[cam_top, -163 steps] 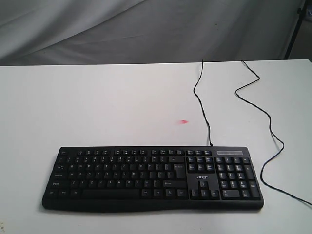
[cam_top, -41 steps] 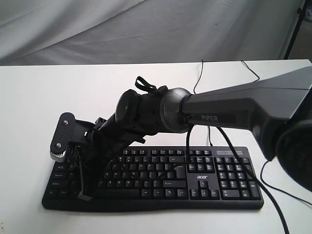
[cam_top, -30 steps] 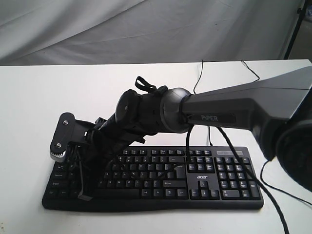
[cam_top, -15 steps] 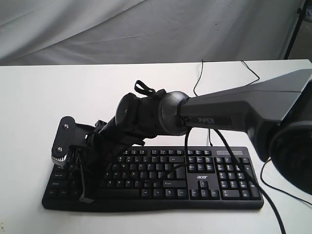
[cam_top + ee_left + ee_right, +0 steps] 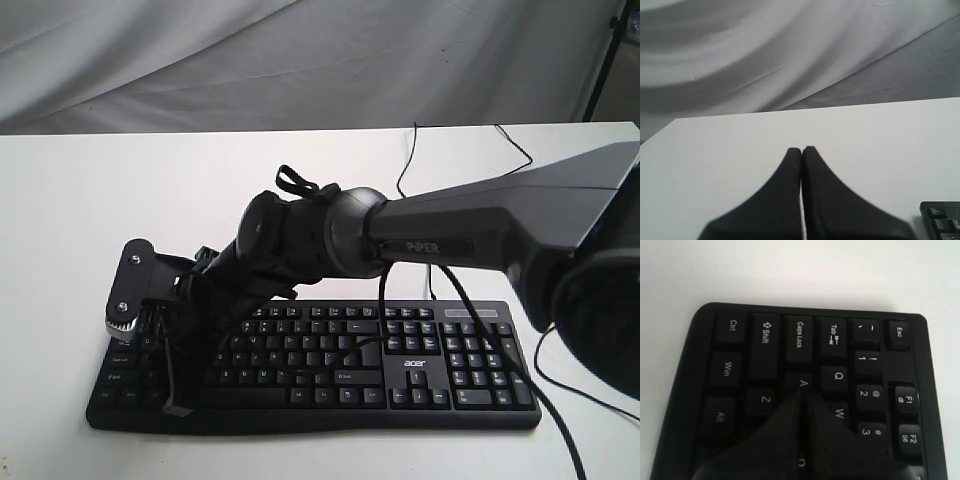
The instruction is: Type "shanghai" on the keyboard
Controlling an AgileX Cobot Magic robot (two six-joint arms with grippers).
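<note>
The black keyboard (image 5: pixel 420 365) lies along the near side of the white table (image 5: pixel 100 200). My right arm reaches across it to its left end. The right gripper (image 5: pixel 163 345) points down there, shut and holding nothing. In the right wrist view its joined tips (image 5: pixel 802 392) sit just beside the A key (image 5: pixel 802 382), between Z and W; whether they press a key I cannot tell. The left gripper (image 5: pixel 801 149) is shut and empty over bare table, with a corner of the keyboard (image 5: pixel 942 222) beside it. It is out of the exterior view.
The keyboard's thin black cable (image 5: pixel 410 150) runs to the table's far edge. A second black cable (image 5: pixel 513 142) loops along the right side. Grey cloth (image 5: pixel 300 60) hangs behind the table. The right arm's body (image 5: pixel 500 225) spans above the keyboard's middle and right.
The right arm came in over the keyboard's left end, which lay uncovered at first. Over the last second it sank slightly; since half a second ago it has barely moved.
</note>
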